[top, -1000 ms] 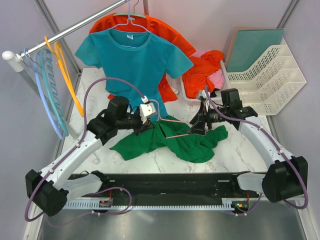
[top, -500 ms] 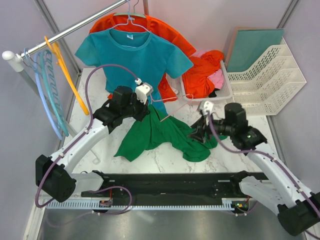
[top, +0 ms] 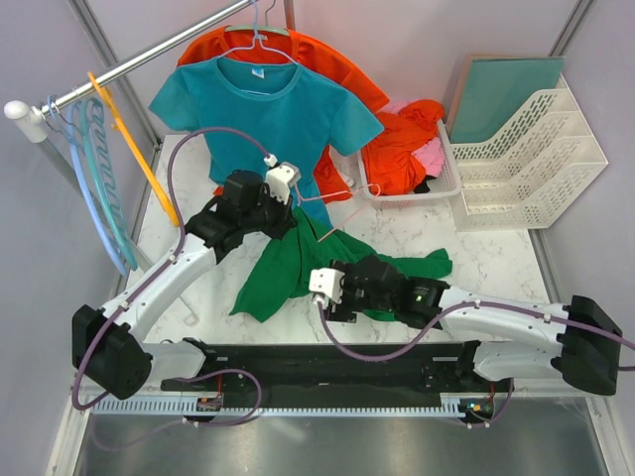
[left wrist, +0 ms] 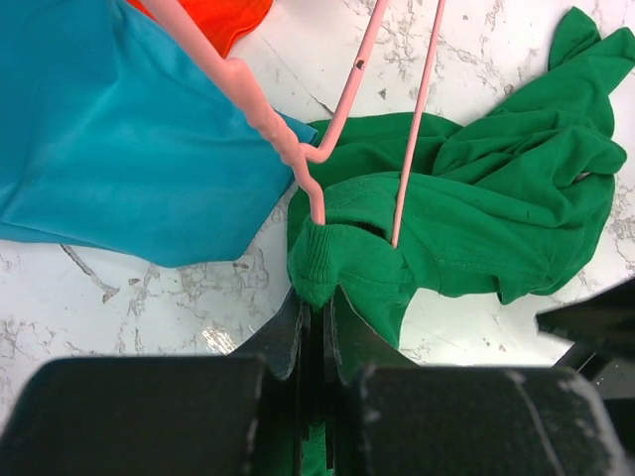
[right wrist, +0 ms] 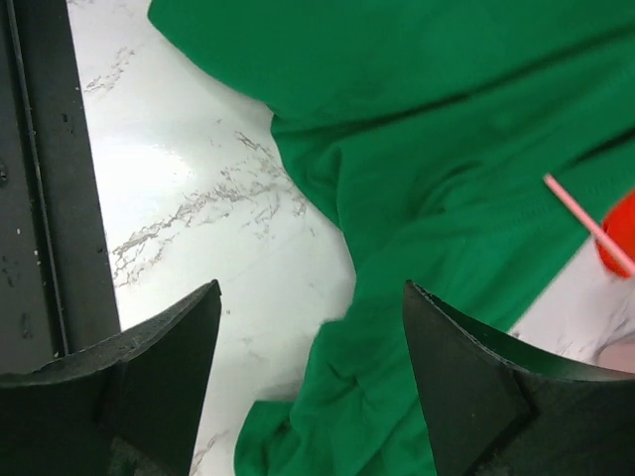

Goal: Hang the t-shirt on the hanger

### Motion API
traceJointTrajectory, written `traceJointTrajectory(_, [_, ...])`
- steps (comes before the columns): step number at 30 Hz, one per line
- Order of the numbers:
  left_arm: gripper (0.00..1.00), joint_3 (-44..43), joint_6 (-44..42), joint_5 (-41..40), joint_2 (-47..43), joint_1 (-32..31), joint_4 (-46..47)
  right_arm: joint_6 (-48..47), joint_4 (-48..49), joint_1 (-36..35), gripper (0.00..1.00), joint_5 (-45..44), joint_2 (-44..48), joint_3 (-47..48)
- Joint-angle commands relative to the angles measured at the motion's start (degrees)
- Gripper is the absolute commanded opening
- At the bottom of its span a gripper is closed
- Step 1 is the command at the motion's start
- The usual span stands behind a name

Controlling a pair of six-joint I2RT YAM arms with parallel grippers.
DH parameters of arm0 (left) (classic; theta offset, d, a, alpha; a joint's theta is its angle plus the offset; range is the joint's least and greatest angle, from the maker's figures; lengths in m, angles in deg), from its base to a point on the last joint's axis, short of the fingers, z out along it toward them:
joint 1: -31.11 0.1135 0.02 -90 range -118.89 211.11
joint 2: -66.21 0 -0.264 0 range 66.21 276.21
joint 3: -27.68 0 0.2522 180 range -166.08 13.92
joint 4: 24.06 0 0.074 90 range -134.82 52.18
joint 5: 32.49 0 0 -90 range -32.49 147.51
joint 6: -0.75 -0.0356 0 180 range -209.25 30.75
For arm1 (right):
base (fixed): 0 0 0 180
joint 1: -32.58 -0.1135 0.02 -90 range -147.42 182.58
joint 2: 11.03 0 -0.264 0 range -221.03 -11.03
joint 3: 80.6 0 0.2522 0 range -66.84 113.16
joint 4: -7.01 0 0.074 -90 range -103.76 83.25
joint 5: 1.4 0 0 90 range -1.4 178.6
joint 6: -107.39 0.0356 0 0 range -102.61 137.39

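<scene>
Marble table (top: 496,273) bears t-shirt (top: 278,280), basket (top: 409,195) holding orange garments (top: 397,149).

Bright even overhead light; glare on marble table (right wrist: 189,188); wrist views' near edges blurred.

— What colours are you getting on your feed?

— I see the t-shirt (top: 273,278) as plain dark green and the hanger (left wrist: 415,129) as thin pink wire.

— And around them?

— A teal-blue shirt (top: 268,119), orange-red garments (top: 397,149), light blue hangers (top: 99,203) and one orange hanger (top: 142,164). My worktop (top: 486,283) is white marble with grey veining. The left tool (left wrist: 317,317) and right tool (right wrist: 310,337) are both black.
</scene>
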Motion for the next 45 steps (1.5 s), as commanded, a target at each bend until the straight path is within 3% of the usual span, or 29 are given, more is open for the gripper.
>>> traceJointTrajectory(1, [0.02, -1.2, 2.7, 0.4, -0.2, 0.8, 2.3, -6.8, 7.3, -4.9, 0.79, -9.1, -4.5, 2.6])
traceJointTrajectory(12, [0.02, 0.4, 2.9, 0.4, -3.3, 1.1, 2.2, -13.7, 17.5, -1.3, 0.79, -20.2, -11.8, -1.9])
traceJointTrajectory(15, [0.02, 1.1, 2.5, 0.5, -3.8, 1.1, 2.2, -15.4, 18.1, 1.0, 0.61, -21.0, -12.6, -3.4])
traceJointTrajectory(18, [0.02, 1.5, 2.3, 0.6, -4.2, 1.1, 2.0, -15.7, 16.5, 3.8, 0.32, -20.1, -11.8, -3.0])
traceJointTrajectory(19, [0.02, 1.6, 2.3, 0.7, -4.2, 1.2, 2.0, -14.8, 15.6, 4.4, 0.12, -19.6, -10.2, -2.3])
traceJointTrajectory(20, [0.02, 1.6, 2.2, 0.6, -4.4, 1.3, 1.6, -14.1, 13.5, 5.8, 0.02, -18.9, -9.1, -1.8])
traceJointTrajectory(22, [0.02, 1.9, 2.2, 0.8, -4.8, 1.7, 1.5, -12.9, 10.6, 7.1, 0.0, -16.3, -5.5, -0.2])
traceJointTrajectory(27, [0.02, 3.1, 0.1, 6.7, -7.0, 4.7, 2.8, -6.2, -1.8, 17.9, 0.0, -0.6, 3.3, 3.0])
traceJointTrajectory(31, [0.02, 4.1, -3.1, 16.5, -9.9, 9.3, 4.5, -3.1, -8.8, 30.6, 0.0, 21.5, 8.3, 3.7])
traceJointTrajectory(36, [0.02, 5.7, -3.7, 27.2, -12.4, 14.2, 6.0, 4.3, -11.0, 47.2, 0.0, 38.6, 3.8, 6.0])
traceJointTrajectory(40, [0.02, 8.1, -8.2, 26.9, -14.4, 14.3, 6.0, 9.2, -11.5, 54.3, 0.0, 49.8, -0.3, 8.3])
traceJointTrajectory(45, [0.02, 11.3, -20.7, 23.6, -18.7, 14.3, 6.6, 12.8, -12.2, 59.8, 0.0, 59.4, -6.0, 10.2])
